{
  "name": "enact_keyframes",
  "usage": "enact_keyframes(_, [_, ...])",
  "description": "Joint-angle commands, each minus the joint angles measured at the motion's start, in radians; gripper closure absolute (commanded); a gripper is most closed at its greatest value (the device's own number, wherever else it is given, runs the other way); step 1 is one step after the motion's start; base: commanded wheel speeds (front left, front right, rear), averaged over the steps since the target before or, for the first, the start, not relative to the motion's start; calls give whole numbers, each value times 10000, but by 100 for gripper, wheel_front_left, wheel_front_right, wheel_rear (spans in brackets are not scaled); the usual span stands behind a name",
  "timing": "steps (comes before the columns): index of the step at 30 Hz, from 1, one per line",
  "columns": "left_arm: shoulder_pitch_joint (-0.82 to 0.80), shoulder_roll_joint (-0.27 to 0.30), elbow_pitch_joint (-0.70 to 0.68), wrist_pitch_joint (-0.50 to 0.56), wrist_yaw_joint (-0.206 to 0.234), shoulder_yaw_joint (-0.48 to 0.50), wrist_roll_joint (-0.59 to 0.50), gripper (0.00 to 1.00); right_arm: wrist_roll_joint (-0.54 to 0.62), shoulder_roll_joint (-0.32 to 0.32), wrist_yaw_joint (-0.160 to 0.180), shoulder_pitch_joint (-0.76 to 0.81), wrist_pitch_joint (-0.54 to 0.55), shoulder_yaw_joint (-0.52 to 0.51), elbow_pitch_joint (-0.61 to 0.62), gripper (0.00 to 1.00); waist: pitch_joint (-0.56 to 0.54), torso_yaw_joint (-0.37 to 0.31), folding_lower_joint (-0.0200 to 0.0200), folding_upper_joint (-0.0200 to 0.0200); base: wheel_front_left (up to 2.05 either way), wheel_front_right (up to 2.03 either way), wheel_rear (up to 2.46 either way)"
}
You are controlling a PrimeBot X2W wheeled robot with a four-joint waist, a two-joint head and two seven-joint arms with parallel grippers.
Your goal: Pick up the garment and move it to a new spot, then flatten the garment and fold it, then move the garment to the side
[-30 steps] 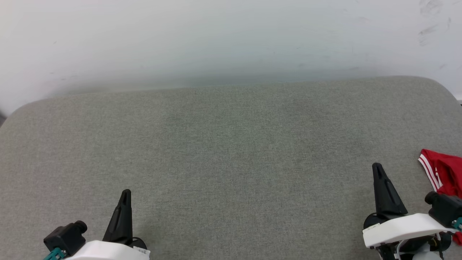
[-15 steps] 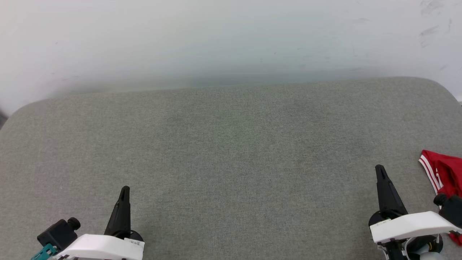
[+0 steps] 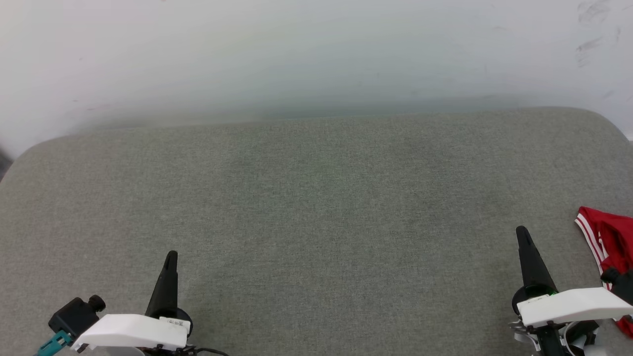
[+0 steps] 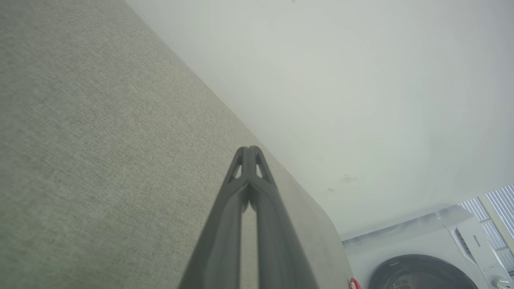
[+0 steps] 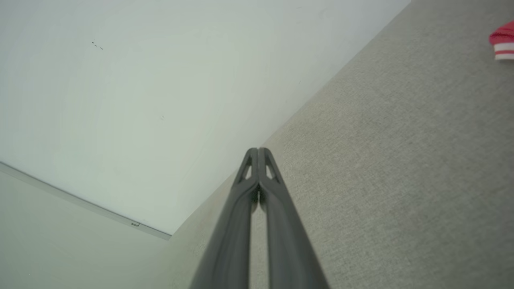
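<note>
Your left fingers (image 3: 170, 257) are pressed fully together, tips touching, nothing held. In the left wrist view the two long dark fingers meet along one seam at the tip and hang over bare fabric. Your right fingers (image 3: 522, 233) are the same: clamped tip to tip, empty, pointing up the head view. The right wrist view shows them closed over bare fabric too.

Behind each pair sits a white wrist housing, the left housing (image 3: 133, 330) low at the lower left, the right housing (image 3: 573, 302) at the lower right. A black camera block with a teal fitting (image 3: 74, 319) sticks out beside the left housing.

Both pairs hover over a grey-green fabric-covered tabletop (image 3: 316, 207) with rounded far corners. They are well apart from each other, with bare fabric between them.

The garment (image 3: 610, 236), a bright red shirt with white stripe trim, lies on the tabletop at the right edge of the head view. It is near your right fingers but not touching them. It is partly hidden by the right wrist and cut off by the frame, so you can't tell its full shape. The right wrist view catches its red-and-white striped edge at the upper right.

A plain pale wall (image 3: 316, 54) stands behind the tabletop. A white front-loading washing machine with a dark round door (image 4: 421, 273) shows past the tabletop's end in the left wrist view.
</note>
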State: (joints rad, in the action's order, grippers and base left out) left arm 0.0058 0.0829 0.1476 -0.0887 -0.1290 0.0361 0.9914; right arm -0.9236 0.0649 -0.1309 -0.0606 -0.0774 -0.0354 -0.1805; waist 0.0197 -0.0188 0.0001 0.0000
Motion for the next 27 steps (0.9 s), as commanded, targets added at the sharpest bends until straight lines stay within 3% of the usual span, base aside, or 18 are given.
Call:
enact_keyframes(1, [-284,51,-37,92,-13,44,360,100,-404,82,0,-262,71,-44,51,100,-4,5,-1,0,0,0,0])
enact_keyframes(27, [-667,-8,389,804,-19,216,2987,100,-3278,77,0,-366,775,-255,-239,100,-61,70,-1,0,0,0,0])
